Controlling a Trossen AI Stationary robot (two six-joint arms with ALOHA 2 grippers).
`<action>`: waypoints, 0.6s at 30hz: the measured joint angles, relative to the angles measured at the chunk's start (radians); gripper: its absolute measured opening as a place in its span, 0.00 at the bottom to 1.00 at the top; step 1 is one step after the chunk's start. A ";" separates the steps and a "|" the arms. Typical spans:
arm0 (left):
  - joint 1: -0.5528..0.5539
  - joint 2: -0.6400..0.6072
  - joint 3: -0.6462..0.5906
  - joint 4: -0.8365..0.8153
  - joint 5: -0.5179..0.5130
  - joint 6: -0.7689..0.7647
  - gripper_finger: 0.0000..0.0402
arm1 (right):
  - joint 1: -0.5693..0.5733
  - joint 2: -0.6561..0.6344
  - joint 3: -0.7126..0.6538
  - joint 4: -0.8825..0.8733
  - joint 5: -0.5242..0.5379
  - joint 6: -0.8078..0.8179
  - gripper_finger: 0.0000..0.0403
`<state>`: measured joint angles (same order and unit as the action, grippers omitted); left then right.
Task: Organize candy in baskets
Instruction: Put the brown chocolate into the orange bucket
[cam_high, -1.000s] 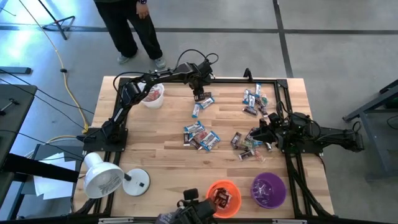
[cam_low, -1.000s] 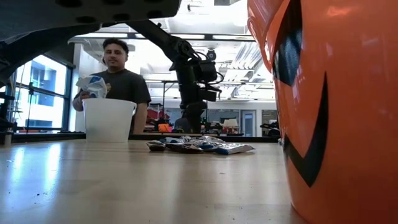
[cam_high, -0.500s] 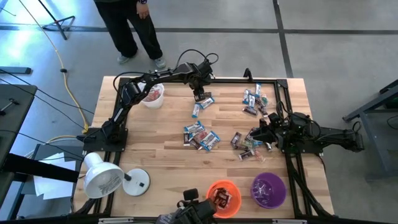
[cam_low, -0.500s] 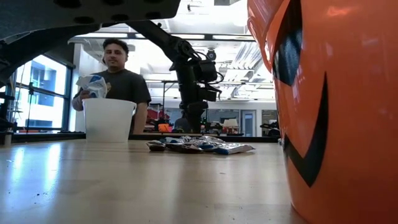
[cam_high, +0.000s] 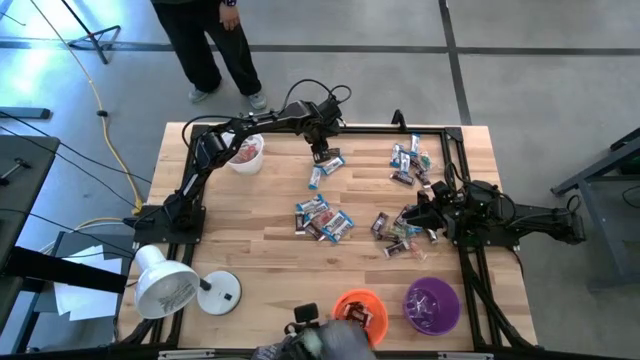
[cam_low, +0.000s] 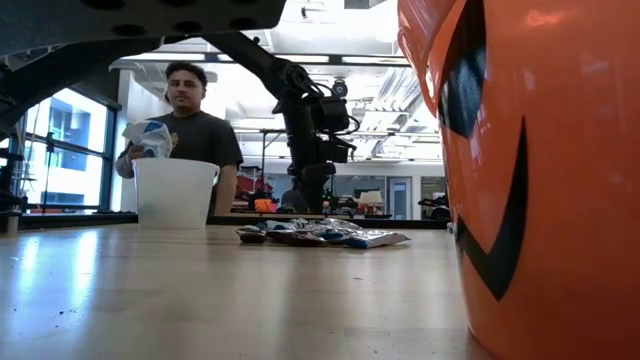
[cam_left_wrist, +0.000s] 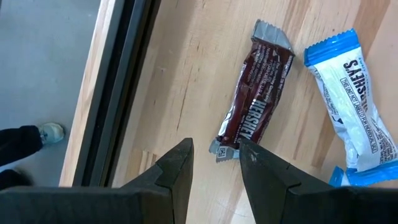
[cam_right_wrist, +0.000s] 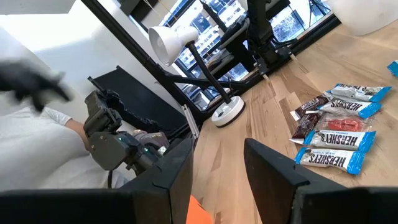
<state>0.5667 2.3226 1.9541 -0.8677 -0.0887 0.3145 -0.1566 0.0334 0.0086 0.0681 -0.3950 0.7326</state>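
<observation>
Most of the sorting is judged to be left undone. The small wrapped candy bars — blue-and-white, dark brown and pinkish wrappers — are seen scattered over the wooden table in several loose clusters: one near the far edge beside the left arm, one toward the far right corner, one about the middle, and one near the right edge by the right arm.

A few pieces are already held by the round white bucket at the far left of the table, where pinkish wrappers show inside, and something dark lies in the bright orange bucket at the near edge (its contents are partly hidden by a blurred shape moving at the near edge). The purple bucket, just beside it toward the near right corner, is not seen to hold anything clear.

The left gripper is held low over the far edge, its fingers parted with nothing between them; a dark brown Hershey's bar lies on the wood just beyond the fingertips, with a blue-and-white bar beside it. The right gripper sits by the right edge, fingers likewise parted and empty.

A white dome-shaded lamp stands at the near left corner, and a person is seen beyond the far edge.
</observation>
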 joint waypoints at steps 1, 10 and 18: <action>0.000 0.000 0.000 0.000 0.000 0.000 0.29 | 0.000 0.000 0.000 0.000 0.000 0.000 0.34; 0.000 0.000 0.000 0.000 0.000 -0.027 0.29 | 0.000 0.000 0.000 0.000 0.000 0.000 0.34; 0.000 0.000 0.000 0.000 0.000 -0.026 0.29 | 0.000 0.000 0.000 0.000 0.000 0.000 0.34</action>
<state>0.5667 2.3226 1.9541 -0.8677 -0.0891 0.2888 -0.1564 0.0332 0.0085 0.0681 -0.3950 0.7328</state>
